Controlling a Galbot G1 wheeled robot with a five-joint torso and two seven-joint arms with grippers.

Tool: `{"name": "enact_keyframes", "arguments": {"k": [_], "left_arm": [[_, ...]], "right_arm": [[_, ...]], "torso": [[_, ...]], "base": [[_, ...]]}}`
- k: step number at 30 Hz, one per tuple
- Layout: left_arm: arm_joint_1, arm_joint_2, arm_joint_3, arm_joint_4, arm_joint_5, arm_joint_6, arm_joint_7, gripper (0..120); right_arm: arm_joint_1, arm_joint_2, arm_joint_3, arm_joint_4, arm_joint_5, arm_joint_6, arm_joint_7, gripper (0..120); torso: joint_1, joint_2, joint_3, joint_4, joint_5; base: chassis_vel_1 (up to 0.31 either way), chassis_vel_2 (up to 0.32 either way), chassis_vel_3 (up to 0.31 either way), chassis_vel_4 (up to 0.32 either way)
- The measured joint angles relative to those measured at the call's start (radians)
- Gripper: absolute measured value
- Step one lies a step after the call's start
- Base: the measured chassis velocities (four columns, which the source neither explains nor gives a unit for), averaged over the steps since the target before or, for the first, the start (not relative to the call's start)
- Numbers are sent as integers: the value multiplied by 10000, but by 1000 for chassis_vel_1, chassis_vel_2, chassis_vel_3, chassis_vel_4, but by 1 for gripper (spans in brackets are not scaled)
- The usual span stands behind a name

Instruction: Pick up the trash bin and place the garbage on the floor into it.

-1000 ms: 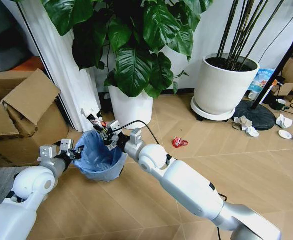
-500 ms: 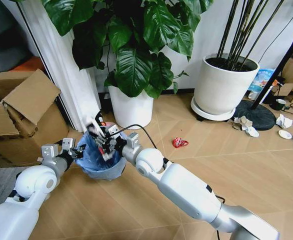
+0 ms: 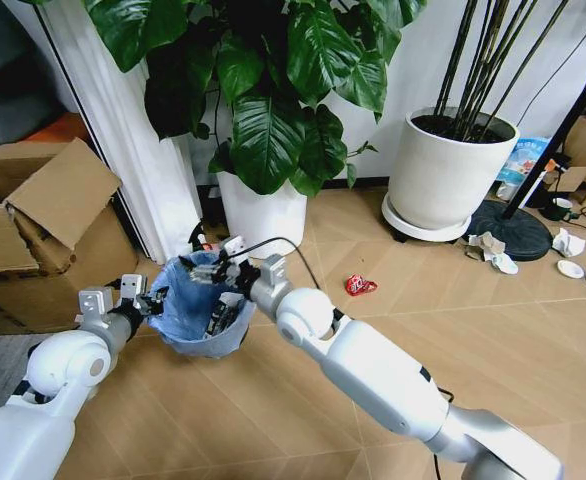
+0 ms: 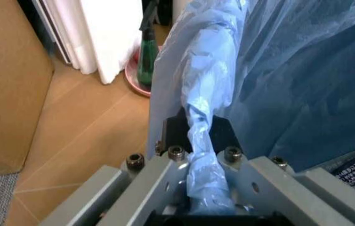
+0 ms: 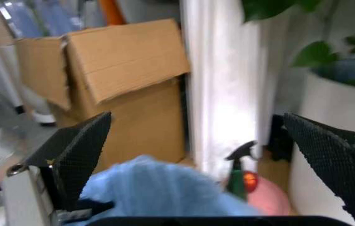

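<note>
Wood-look floor (image 3: 443,290) tiles run from a white curtain and a cardboard box (image 3: 48,215) on the left to two white plant pots (image 3: 443,180) against the far wall. At near left, the trash bin (image 3: 201,320), lined with a crinkly blue bag, is held off the floor by the left claw (image 3: 143,300), which is clamped on its near-left rim; in the left wrist view the fingers (image 4: 224,141) pinch a twisted fold of the bag (image 4: 203,141). A black-white tube (image 3: 218,313) lies inside the bin. The right claw (image 3: 218,268) hangs just above the bin's far rim, its black pads (image 5: 80,155) spread wide apart and holding nothing. A red crushed wrapper (image 3: 359,285) lies on the floor to the right of the bin. Far right, crumpled paper (image 3: 491,250) and other small scraps lie beside a black stand base (image 3: 513,230).
</note>
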State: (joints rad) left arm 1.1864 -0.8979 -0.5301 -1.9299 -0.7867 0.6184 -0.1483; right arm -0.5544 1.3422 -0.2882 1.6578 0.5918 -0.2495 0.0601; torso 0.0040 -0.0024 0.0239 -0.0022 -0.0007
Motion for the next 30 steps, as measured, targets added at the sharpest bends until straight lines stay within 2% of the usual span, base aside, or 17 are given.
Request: {"name": "enact_keyframes", "arguments": {"k": [15, 18, 22, 30], "left_arm": [[86, -182, -187, -16, 110, -111, 163, 0], [198, -281, -238, -90, 150, -132, 175, 0], [241, -341, -240, -149, 186, -161, 181, 0], [320, -432, -231, -225, 245, -178, 176, 0]], "right_arm": [[-939, -1100, 1735, 516, -133, -609, 335, 100], [-1798, -1657, 2453, 669, -335, -673, 316, 100], [-2734, -2022, 3120, 864, -479, -702, 241, 100], [-3992, -2422, 4099, 1273, -725, -657, 47, 100]], "torso": [[0, 0, 0, -3, 0], [-1, 0, 0, -4, 2], [-1, 0, 0, -2, 3], [0, 0, 0, -1, 1]], "base": [[0, 0, 0, 0], [0, 0, 0, 0], [0, 0, 0, 0], [0, 0, 0, 0]]}}
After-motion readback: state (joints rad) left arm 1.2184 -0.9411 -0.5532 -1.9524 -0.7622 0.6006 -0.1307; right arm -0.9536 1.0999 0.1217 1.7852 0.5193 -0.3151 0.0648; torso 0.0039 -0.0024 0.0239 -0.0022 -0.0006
